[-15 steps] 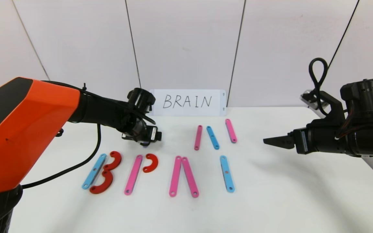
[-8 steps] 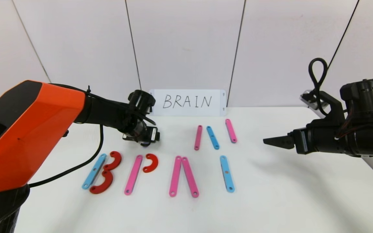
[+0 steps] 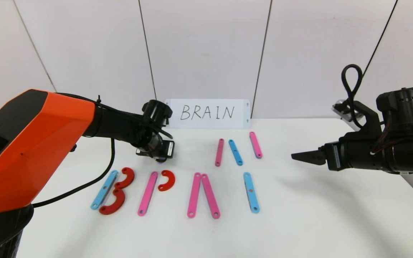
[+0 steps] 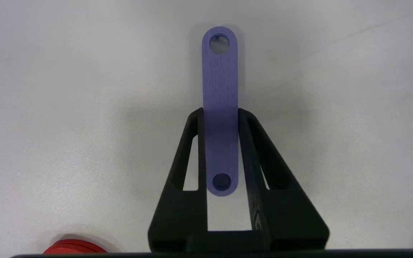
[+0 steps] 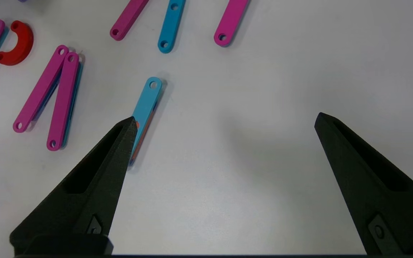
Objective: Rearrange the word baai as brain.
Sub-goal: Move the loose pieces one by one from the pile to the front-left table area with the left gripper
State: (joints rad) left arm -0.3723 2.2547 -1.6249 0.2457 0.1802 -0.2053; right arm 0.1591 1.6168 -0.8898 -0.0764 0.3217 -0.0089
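Gripping a purple strip (image 4: 219,107) above the white table (image 3: 317,215), left gripper (image 4: 220,114) jaws pinch it; right gripper (image 5: 224,120) jaws gape.

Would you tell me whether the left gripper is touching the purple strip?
Touching: in the left wrist view the left gripper has both fingers pressed against the purple strip's edges.
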